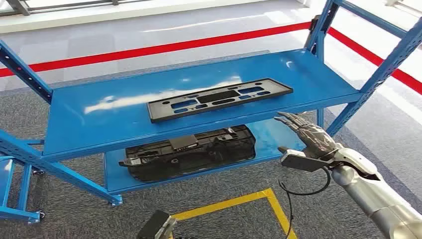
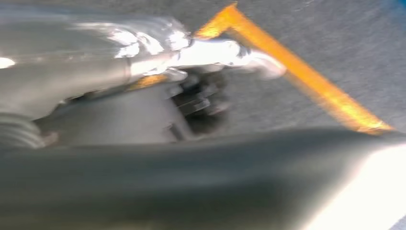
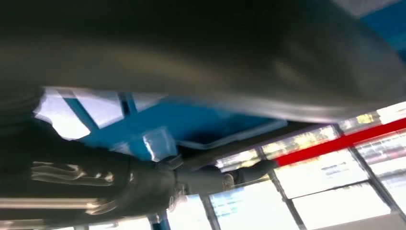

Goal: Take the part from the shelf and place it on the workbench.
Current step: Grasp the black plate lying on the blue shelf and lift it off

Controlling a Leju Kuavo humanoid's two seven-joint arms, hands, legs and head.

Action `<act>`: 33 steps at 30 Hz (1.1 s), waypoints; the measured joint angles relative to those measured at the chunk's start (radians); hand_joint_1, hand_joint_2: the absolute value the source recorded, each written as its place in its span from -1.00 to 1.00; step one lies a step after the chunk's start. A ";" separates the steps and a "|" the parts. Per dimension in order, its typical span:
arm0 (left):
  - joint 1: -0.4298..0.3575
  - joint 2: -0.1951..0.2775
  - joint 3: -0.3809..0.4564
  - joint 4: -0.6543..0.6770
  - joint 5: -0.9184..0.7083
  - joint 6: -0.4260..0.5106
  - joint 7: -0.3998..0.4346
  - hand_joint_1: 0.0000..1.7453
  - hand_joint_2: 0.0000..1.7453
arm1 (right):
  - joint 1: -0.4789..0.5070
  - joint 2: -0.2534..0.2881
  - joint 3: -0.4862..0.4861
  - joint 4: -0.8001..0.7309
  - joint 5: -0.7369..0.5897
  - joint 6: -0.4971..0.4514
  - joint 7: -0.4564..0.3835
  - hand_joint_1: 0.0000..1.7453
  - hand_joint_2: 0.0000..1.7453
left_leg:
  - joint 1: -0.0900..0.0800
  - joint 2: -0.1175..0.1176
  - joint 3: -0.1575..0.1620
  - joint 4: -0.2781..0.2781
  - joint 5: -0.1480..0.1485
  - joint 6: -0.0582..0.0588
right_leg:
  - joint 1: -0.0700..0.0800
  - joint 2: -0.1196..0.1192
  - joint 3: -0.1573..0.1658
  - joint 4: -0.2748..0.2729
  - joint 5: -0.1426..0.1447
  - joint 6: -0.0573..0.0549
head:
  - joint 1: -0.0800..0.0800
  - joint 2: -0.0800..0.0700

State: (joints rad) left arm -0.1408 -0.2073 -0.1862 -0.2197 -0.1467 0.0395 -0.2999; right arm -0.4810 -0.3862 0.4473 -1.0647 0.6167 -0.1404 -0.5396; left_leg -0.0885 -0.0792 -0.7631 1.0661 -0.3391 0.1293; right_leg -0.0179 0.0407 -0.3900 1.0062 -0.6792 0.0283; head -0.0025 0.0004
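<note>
Right hand (image 1: 311, 142) of the humanoid hovers with fingers spread and nothing in its grasp, just off the front right corner of the blue shelf (image 1: 79, 127); it sits level with the gap between the two decks, apart from both parts, which suggests an approach that has not yet reached its target; a flat black part (image 1: 219, 98) with slotted cut-outs lies on the top deck, near the middle and running towards the right edge, set square and unobstructed, presumably laid out for an easy pick; a bulkier black moulded part (image 1: 191, 152) lies on the lower deck, its rear half hidden under the top deck; which of the two the task means cannot be told from the pictures, though the hand's height would suit either.

Left hand is harder to read: the left wrist view is blurred, showing silver and dark shapes (image 2: 201, 96) over grey floor and a yellow floor line (image 2: 306, 86), and whether its fingers are spread or curled cannot be told (the arm seems to hang low); the right wrist view is mostly dark blur, with blue shelf metal and a red band (image 3: 344, 141) beyond; no workbench can be made out.
</note>
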 joint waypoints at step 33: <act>-0.011 -0.009 0.009 0.001 -0.010 0.012 -0.001 -1.00 -1.00 | 0.043 -0.018 -0.011 -0.048 -0.017 -0.001 0.007 -1.00 -1.00 | 0.060 0.071 0.123 -0.015 -0.147 -0.047 | -0.025 -0.047 -0.157 0.034 0.101 0.022 | -0.004 0.000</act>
State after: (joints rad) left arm -0.1522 -0.2161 -0.1776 -0.2185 -0.1563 0.0513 -0.3009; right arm -0.4383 -0.4047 0.4364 -1.1131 0.5994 -0.1410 -0.5326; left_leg -0.0287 -0.0084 -0.6400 1.0507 -0.4859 0.0819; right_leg -0.0430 -0.0060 -0.5469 1.0407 -0.5779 0.0502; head -0.0067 0.0004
